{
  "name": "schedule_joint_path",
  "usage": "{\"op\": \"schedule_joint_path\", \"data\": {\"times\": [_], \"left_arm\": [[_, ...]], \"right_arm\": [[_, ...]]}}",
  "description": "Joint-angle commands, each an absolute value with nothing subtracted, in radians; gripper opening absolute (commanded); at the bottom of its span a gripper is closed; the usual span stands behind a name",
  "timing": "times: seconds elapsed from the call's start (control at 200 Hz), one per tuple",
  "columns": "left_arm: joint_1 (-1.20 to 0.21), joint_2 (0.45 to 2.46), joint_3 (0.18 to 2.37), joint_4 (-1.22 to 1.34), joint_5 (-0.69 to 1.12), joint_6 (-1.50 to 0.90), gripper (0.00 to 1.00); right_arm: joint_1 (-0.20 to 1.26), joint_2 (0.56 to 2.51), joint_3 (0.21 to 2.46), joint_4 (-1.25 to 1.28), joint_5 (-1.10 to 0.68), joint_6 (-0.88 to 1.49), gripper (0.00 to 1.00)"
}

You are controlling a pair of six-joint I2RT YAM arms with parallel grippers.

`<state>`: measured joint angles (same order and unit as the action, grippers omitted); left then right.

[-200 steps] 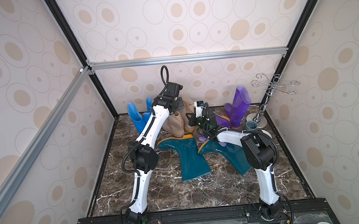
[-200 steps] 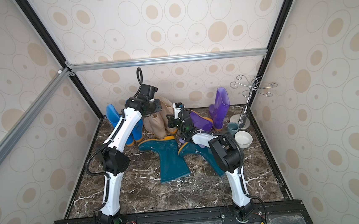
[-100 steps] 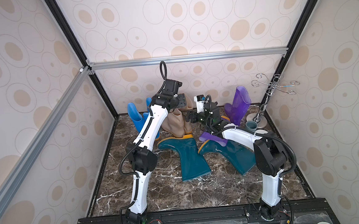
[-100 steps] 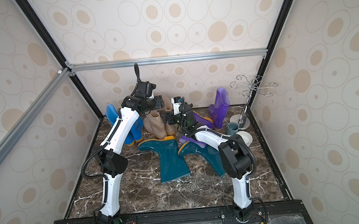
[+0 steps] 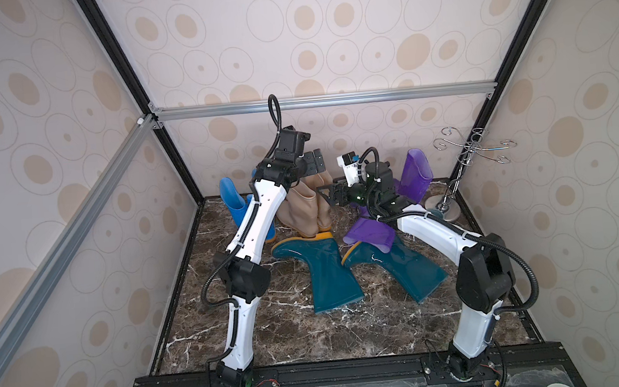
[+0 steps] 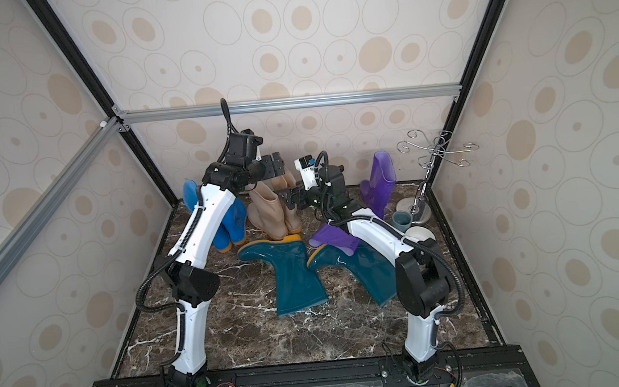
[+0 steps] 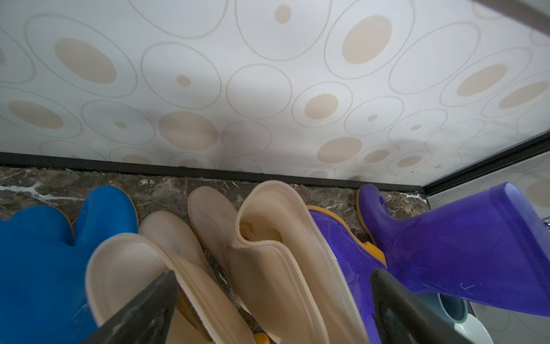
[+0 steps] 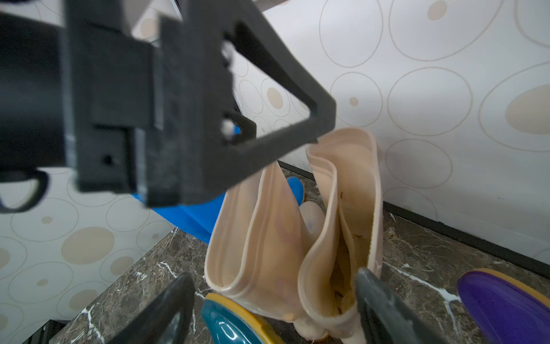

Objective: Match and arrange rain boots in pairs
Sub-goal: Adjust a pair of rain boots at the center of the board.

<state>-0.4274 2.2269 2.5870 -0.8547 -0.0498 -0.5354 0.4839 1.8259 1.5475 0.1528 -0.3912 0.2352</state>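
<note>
Two beige rain boots [image 5: 303, 210] [image 6: 268, 213] stand upright side by side near the back wall, shafts creased. My left gripper [image 5: 315, 162] [image 7: 273, 274] hangs open above them, holding nothing. My right gripper [image 5: 329, 196] [image 8: 273, 277] is open just right of them, its fingers either side of the shaft tops without touching. Two blue boots [image 5: 233, 200] [image 7: 38, 253] stand to the left. One purple boot [image 5: 418, 174] stands at the back right; another purple boot [image 5: 369, 233] lies on a teal boot [image 5: 397, 267]. A second teal boot [image 5: 329, 272] lies mid-floor.
A grey-blue cup [image 6: 402, 219] and a white bowl [image 6: 420, 233] sit at the right, beside a chrome wire rack [image 6: 436, 150] on a round base. Patterned walls close in the back and sides. Bare marble floor [image 5: 274, 337] lies in front of the teal boots.
Both grippers have opened and let go of the beige boots. The left gripper has risen above them; the right has drawn back slightly. The beige boots now stand together.
</note>
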Motion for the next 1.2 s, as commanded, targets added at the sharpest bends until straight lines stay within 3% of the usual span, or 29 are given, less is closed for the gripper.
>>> {"op": "schedule_joint_path", "data": {"times": [0.0, 0.405, 0.545, 0.755, 0.955, 1.195], "left_arm": [[-0.433, 2.250, 2.619, -0.884, -0.056, -0.568, 1.00], [-0.448, 2.301, 2.611, -0.873, -0.046, -0.594, 1.00], [-0.455, 2.291, 2.616, -0.902, -0.075, -0.613, 1.00], [-0.499, 2.193, 2.576, -0.883, -0.278, -0.620, 1.00], [-0.508, 2.150, 2.504, -0.849, -0.296, -0.629, 1.00], [-0.502, 2.214, 2.570, -0.936, -0.301, -0.674, 1.00]], "right_arm": [[0.469, 1.782, 1.548, 0.052, -0.370, 0.197, 0.84], [0.442, 1.918, 1.632, -0.037, -0.592, 0.192, 0.69], [0.442, 1.977, 1.666, -0.011, -0.623, 0.218, 0.67], [0.444, 1.997, 1.679, -0.021, -0.625, 0.218, 0.66], [0.446, 2.011, 1.691, -0.049, -0.635, 0.187, 0.65], [0.457, 2.029, 1.717, -0.064, -0.654, 0.147, 0.66]]}}
